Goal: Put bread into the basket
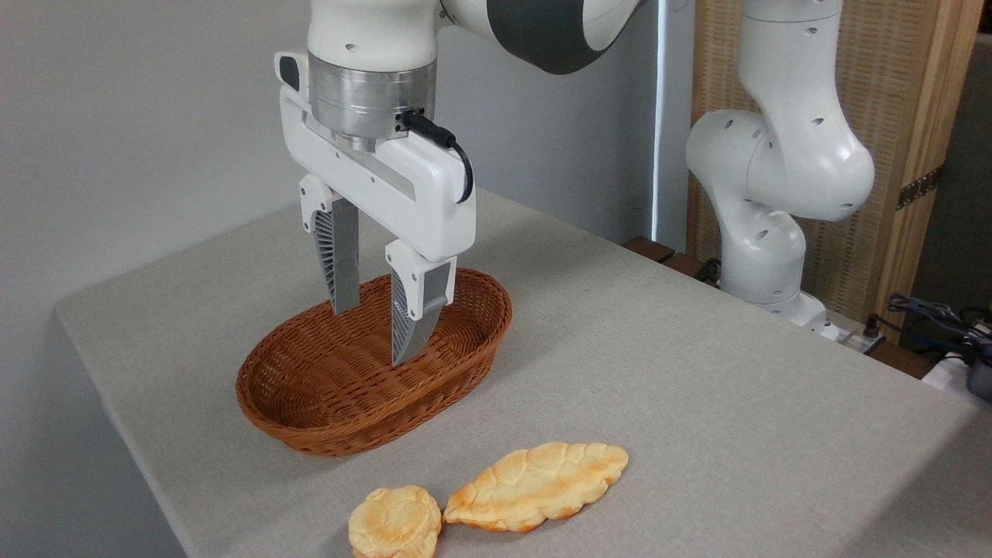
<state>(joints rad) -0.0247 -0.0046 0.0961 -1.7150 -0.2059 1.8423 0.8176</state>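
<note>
The basket (325, 403) lies empty under the jaws, which hang spread apart with nothing between them, their tips over its far half. The gripper (372, 333) is well short of any pickup. Below and slightly right of the jaws, near the tabletop (697, 372) front edge, sits the bread (395, 523), just beside a longer leaf-shaped loaf (539, 484). Judging by this, nothing is done: reaching, grasping, carrying and dropping all remain.

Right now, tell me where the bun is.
The bun lies on the table at the bottom edge, touching the longer bread on its right, in front of the basket.
</note>
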